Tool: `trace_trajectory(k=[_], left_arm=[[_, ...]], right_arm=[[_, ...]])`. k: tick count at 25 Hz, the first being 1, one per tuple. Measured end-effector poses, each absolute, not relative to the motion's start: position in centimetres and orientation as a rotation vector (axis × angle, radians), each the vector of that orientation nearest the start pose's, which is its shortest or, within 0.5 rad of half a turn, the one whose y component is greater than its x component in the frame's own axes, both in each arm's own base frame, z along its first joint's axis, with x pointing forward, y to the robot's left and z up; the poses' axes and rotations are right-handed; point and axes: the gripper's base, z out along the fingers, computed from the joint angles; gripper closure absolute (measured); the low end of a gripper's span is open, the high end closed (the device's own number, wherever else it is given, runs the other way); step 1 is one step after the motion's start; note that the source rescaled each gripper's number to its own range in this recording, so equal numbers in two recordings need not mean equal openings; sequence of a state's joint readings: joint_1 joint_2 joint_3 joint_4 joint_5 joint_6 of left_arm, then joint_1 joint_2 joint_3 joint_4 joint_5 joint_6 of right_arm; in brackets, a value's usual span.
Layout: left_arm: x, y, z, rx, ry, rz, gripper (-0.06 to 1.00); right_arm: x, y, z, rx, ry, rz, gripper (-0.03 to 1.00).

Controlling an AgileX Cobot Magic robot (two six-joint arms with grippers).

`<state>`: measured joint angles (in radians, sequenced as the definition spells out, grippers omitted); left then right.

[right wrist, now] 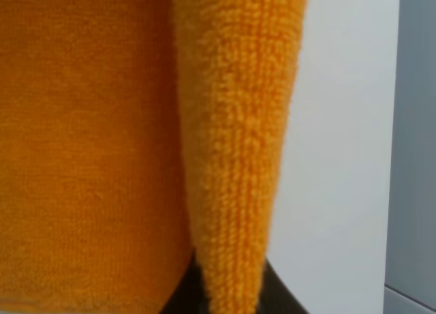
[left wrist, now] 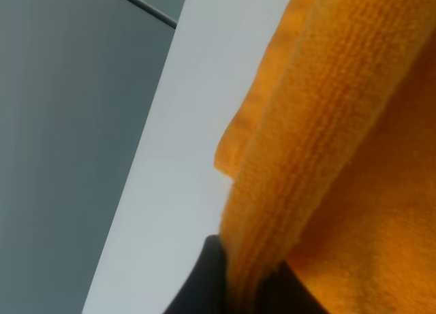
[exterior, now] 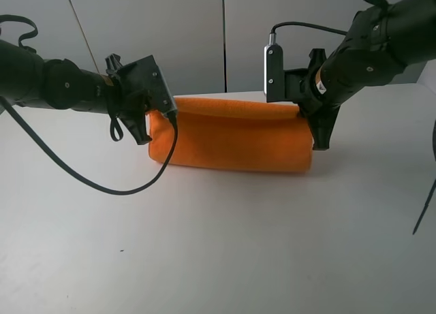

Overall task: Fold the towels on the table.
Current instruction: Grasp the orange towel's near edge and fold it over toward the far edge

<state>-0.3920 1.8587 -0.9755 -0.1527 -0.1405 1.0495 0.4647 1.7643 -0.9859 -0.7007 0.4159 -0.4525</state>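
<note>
Grey wall panels (exterior: 170, 28) stood behind a wide white bench (exterior: 204, 259), and near its far side lay the one orange towel (exterior: 235, 137). It was stretched sideways between the two arms.

The left fingers (exterior: 142, 127) were closed tight on the towel's left end. The left wrist view showed a thick, doubled ridge of fuzzy cloth running down into the dark fingers (left wrist: 204, 283). The right fingers (exterior: 320, 130) were closed just as tight on the right end, and the right wrist view showed a narrow fold of cloth pinched between them (right wrist: 180, 297). Both ends were raised off the bench, while the lower, nearer part of the towel seemed to rest on it (the exact line of contact could not be made out).

Judging from this, the first fold was under way but not finished. The towel bulged like a loose roll, with its upper edge curled over and not laid flat on the layer below. That held edge had yet to be set down squarely and both grips let go, and a second fold might follow. A black cable (exterior: 102, 184) drooped from the left arm in front of the towel's left end.
</note>
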Motion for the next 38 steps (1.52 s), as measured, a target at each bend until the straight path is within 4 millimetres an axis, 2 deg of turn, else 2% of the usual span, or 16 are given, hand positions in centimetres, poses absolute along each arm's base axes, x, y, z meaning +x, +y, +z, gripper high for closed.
trace_trajectory(k=[5,11,18,38], left_arm=[[36.2,-14.2,15.7,1.32,1.8,0.314,0.94],[36.7,-14.3,13.8,1.331,1.809,0.32,0.94],[37.2,-14.5,13.0,1.32,1.767,0.347,0.94],[37.4,-14.5,11.9,1.318,1.76,0.357,0.94]], right_arm=[[33.3,13.2,16.8,-1.782,1.937,-0.561,0.97],[33.6,13.3,15.2,-1.809,1.955,-0.547,0.97],[33.8,13.4,13.2,-1.85,1.979,-0.527,0.97],[34.0,13.5,11.9,-1.859,1.993,-0.503,0.97]])
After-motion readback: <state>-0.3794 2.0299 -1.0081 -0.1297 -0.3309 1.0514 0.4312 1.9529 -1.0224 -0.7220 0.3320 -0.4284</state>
